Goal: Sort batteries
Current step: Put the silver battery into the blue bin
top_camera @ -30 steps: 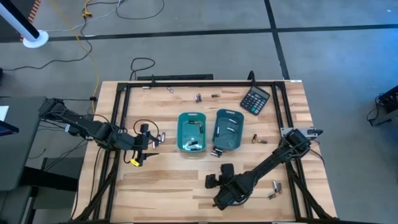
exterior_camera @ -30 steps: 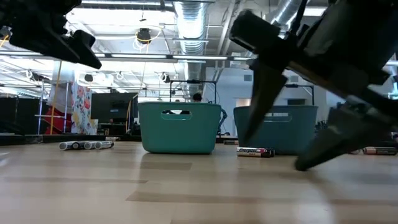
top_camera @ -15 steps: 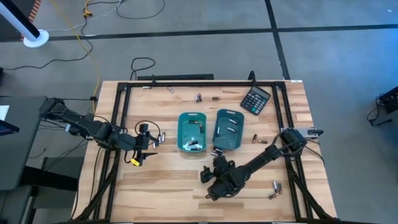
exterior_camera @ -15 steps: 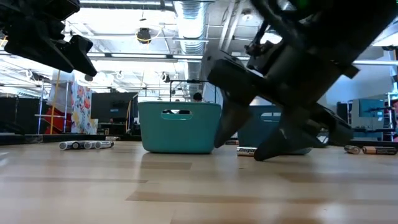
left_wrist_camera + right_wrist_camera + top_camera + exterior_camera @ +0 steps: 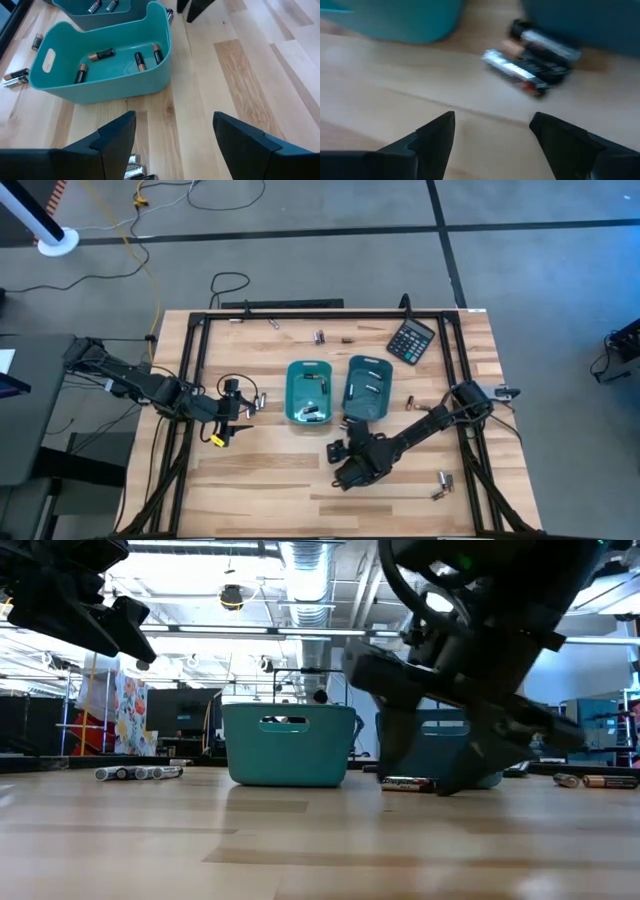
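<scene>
Jaws spread wide and holding nothing, the right gripper (image 5: 341, 463) hangs low over the wooden table (image 5: 280, 480), just in front of the two teal trays, its fingers pointing toward a small cluster of batteries (image 5: 532, 67) lying on the wood close against the right tray (image 5: 367, 388). The left gripper (image 5: 243, 409) waits with its jaws also apart and empty, above a few silvery batteries (image 5: 138, 773) on the table beside the left tray (image 5: 309, 391). Four dark, copper-ended batteries (image 5: 119, 60) lie inside that left tray, and others show in the right tray. More batteries are scattered over the far and right parts of the table, near a black calculator (image 5: 410, 340).
</scene>
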`<state>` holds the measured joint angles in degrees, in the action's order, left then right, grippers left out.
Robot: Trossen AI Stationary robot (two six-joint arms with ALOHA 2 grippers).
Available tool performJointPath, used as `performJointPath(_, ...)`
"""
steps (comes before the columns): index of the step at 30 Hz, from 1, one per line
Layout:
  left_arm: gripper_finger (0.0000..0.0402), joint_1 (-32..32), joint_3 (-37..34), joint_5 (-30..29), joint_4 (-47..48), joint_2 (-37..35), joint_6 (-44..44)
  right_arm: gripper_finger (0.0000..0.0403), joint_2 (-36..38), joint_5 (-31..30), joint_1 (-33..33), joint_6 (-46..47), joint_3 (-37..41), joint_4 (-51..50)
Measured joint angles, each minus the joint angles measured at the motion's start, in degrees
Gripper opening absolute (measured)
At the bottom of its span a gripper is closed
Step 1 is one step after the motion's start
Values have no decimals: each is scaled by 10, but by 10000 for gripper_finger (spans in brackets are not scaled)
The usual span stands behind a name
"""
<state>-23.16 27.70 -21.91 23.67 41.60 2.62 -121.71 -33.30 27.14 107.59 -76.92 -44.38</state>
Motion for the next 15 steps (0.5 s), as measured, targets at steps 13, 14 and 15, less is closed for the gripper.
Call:
performJointPath(13, 261, 0, 0, 0, 0, 0, -8, 299, 7, 21, -40, -1, 3, -7)
performJointPath(14, 261, 0, 0, 0, 0, 0, -7, 299, 7, 21, -44, -1, 2, -8)
performJointPath(15, 261, 0, 0, 0, 0, 0, -7, 299, 7, 21, -47, -2, 2, -6)
